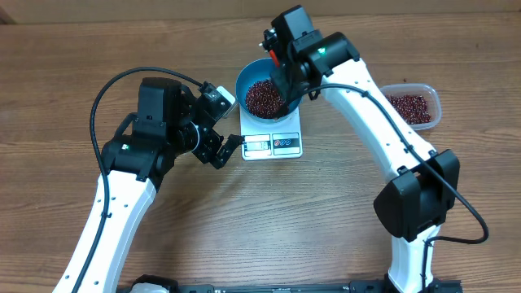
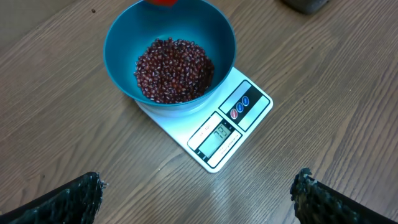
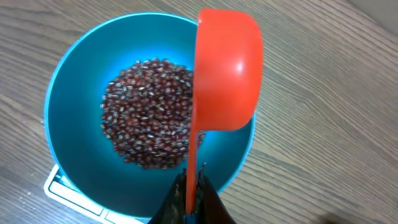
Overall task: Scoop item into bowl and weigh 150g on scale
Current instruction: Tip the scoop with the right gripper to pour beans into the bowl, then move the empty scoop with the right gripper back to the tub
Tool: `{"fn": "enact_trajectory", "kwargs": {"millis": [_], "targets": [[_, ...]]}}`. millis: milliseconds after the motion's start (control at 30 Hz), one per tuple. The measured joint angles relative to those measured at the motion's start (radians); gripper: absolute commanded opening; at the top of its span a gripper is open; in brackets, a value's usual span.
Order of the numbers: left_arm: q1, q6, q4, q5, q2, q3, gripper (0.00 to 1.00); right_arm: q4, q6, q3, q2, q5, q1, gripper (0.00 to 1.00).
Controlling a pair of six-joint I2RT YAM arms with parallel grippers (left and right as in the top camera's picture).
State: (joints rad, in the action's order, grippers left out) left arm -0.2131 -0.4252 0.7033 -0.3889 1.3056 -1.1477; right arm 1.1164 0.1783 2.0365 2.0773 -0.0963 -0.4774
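Note:
The blue bowl (image 1: 249, 75) stands on the white scale (image 1: 273, 145) and holds a heap of dark red beans (image 1: 262, 98). My right gripper (image 3: 193, 186) is shut on the thin handle of an orange-red scoop (image 3: 227, 68). The scoop hangs over the bowl's (image 3: 68, 93) back rim, its rounded back facing the camera and its inside hidden. Beans (image 3: 146, 112) lie beneath it. My left gripper (image 2: 199, 199) is open and empty over bare table just to the left of the scale (image 2: 224, 134), its fingertips (image 2: 81, 193) far apart. The bowl (image 2: 124, 37) lies beyond it.
A clear plastic tub (image 1: 413, 104) with more beans sits to the right, behind the right arm. The left arm's black cable (image 1: 122, 81) loops over the table to the left of the scale. Bare wooden table lies in front of both arms.

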Motion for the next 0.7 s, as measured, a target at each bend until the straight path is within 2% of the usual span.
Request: {"fn": "enact_trajectory", "kwargs": {"millis": [267, 700], "targets": [[0.000, 0.000, 0.000, 0.000, 0.000, 0.000, 1.00, 0.007, -0.046, 0.053, -0.005, 0.140, 0.141, 0.04], [0.000, 0.000, 0.000, 0.000, 0.000, 0.000, 1.00, 0.248, -0.074, 0.079, -0.110, 0.239, 0.500, 0.04]]}}
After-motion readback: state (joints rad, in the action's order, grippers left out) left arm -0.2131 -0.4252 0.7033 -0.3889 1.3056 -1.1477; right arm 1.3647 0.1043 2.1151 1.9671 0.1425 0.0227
